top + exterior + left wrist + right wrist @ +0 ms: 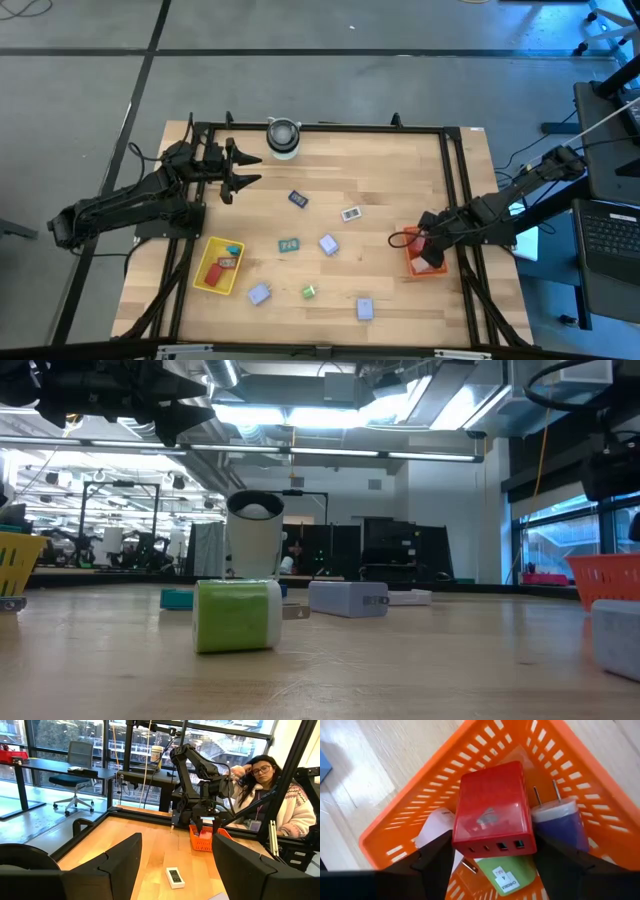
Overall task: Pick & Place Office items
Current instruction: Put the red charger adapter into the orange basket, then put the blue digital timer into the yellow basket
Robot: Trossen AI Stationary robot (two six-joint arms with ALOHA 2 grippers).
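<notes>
Orange slatted basket at the desk's right edge; right hand spread wide directly over it. Inside: glossy red charger block with ports along one face, lying between the fingers; purple two-prong plug; green packet. Left hand spread wide, empty, near the desk's far left.

One camera hangs overhead, looking straight down on the whole table, both arms at nine and three o'clock. Another sits at tabletop level, facing across into the room, very close to a green block. The left wrist camera looks across the table to the orange basket; the right wrist camera stares down into it from close.
</notes>
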